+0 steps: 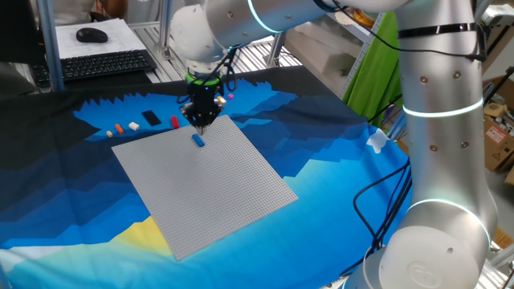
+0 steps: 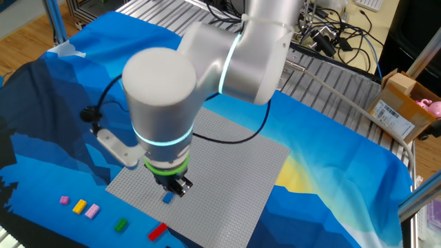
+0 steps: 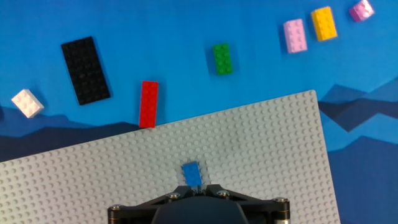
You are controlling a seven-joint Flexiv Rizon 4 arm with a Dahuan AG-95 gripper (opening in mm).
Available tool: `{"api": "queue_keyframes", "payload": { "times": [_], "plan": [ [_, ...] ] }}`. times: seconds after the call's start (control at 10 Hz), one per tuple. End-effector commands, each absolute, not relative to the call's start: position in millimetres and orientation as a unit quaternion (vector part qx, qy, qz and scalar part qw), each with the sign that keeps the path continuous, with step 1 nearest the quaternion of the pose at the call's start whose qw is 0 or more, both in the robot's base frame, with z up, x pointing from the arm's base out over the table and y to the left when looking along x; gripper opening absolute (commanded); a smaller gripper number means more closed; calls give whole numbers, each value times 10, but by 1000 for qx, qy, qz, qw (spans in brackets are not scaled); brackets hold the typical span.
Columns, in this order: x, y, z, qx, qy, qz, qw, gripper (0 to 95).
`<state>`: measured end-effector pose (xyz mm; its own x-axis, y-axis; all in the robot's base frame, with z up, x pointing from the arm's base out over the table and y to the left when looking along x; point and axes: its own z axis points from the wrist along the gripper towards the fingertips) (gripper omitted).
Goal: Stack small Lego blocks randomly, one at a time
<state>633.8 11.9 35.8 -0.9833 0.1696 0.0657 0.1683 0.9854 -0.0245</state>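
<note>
Blue brick (image 3: 191, 173) sits on baseplate (image 3: 261, 149), frame bottom; my fingers (image 1: 200, 124) clenched, empty above; red (image 3: 148, 104), green (image 3: 222, 59) unstacked.

Bright, even light fills all three views, seemingly from overhead. The glossy silver-white robot arm (image 2: 207, 62) carries soft highlights. Shadows stay faint. The hand view is slightly soft at near edge.

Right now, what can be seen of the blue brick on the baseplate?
The blue brick is a small, studded, glossy plastic piece sitting flat on the grey baseplate near its edge, lined up with the stud grid. It stands alone, nothing stacked on it. The shut gripper hangs just above; whether they touch cannot be told. The other bricks lie off the plate on the cloth.
</note>
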Motion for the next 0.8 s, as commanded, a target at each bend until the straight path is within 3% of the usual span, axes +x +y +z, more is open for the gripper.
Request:
{"api": "queue_keyframes", "payload": {
  "times": [0.1,0.8],
  "plan": [
    [6430,84,421,-93,-995,-11,44,0],
    [6435,52,460,-103,-993,-6,58,0]
  ]
}}
